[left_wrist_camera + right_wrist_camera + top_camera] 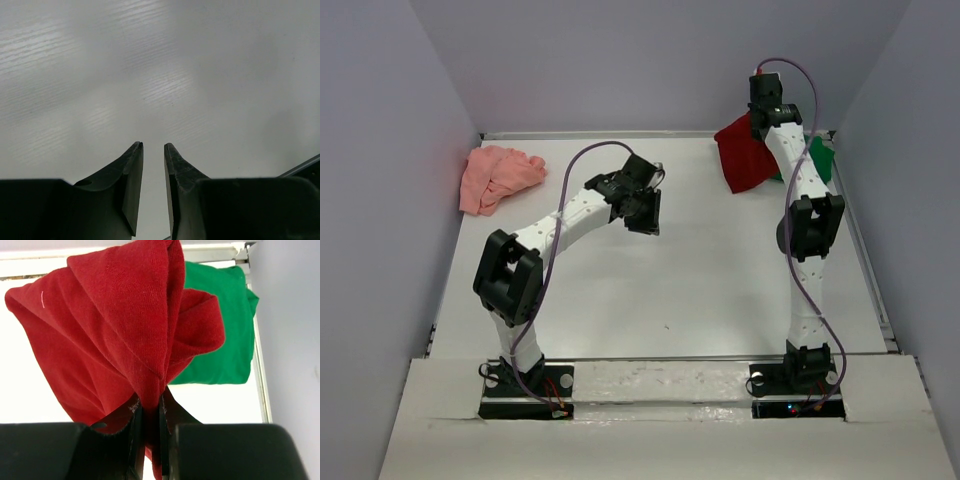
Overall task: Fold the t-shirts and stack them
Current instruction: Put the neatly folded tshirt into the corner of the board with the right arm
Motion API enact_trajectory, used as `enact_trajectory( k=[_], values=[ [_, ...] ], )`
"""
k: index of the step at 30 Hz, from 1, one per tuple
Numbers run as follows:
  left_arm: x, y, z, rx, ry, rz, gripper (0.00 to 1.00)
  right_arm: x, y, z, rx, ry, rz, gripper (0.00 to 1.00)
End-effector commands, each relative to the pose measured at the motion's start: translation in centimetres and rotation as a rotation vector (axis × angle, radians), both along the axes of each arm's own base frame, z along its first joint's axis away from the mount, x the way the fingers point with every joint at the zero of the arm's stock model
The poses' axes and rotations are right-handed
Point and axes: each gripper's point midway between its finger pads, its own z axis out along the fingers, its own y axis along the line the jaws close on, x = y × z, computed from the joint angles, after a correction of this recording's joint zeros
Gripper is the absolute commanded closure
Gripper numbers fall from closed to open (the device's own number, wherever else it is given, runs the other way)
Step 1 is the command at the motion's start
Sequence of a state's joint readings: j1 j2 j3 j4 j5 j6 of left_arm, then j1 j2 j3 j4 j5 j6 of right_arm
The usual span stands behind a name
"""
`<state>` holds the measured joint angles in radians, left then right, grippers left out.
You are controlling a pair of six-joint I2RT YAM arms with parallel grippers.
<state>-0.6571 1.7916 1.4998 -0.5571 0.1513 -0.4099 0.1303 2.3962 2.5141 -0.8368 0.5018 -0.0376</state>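
Dark red t-shirt (110, 335) hangs clamped in the nearly closed right end effector (149, 412).

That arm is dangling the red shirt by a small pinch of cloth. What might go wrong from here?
1. The right gripper pinches only a narrow bunch of the red shirt, so the cloth might slip out.
2. It hangs bunched close to the green shirt; lowered there, it may land crumpled or drag the green one.
3. The left gripper hovers empty over the table, probably too far to help spread it.
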Motion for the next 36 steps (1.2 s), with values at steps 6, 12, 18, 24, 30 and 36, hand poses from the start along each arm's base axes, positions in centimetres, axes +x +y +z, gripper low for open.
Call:
enact_trajectory(
  k=[6,12,18,24,30,36],
  values=[
    [-0.9,-1.0,1.6,-0.053,-0.025,-0.035,0.66,1.9,-2.5,6.1,-0.040,-0.201,-0.060,1.00],
    [-2.1,-1.0,0.9,-0.055,-0.007,-0.050,0.66,2.3,-3.3,6.1,-0.049,-0.215,-0.080,1.00],
    [-3.2,-1.5,0.4,-0.061,0.007,-0.070,0.66,2.7,-3.9,6.7,-0.056,-0.239,-0.087,1.00],
    [-3.9,-1.8,0.2,-0.061,0.015,-0.084,0.66,2.6,-5.3,5.7,-0.066,-0.220,-0.117,1.00],
    [-4.0,-1.7,0.3,-0.052,0.007,-0.083,0.66,2.5,-6.6,7.2,-0.061,-0.263,-0.148,1.00],
    [-3.9,-1.9,0.2,-0.054,0.009,-0.084,0.66,2.4,-7.3,8.8,-0.069,-0.298,-0.155,1.00]
  ],
)
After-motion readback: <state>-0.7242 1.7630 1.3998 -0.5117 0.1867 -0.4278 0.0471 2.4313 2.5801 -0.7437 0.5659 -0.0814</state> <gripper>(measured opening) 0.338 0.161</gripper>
